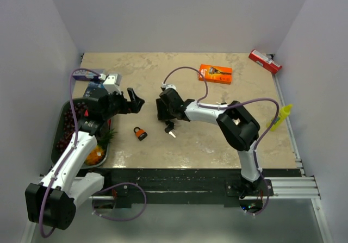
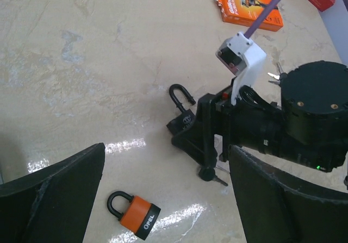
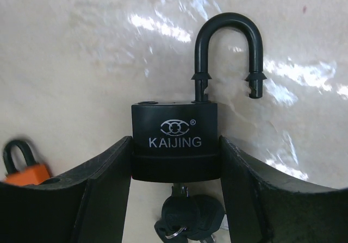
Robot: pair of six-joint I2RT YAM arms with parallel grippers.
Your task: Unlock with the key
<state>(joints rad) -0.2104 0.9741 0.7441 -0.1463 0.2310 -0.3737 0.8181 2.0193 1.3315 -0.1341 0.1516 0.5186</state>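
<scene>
Though indistinct overhead, padlock (image 3: 174, 145) open close-up.

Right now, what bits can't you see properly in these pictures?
1. Keys: right wrist view, cut off by the bottom edge; their number is unclear.
2. Orange padlock: right wrist view, mostly behind a gripper finger.
3. Black padlock: top view, too small, tucked under the right gripper.
4. Tray: top view, the left arm covers much of what it holds.
</scene>
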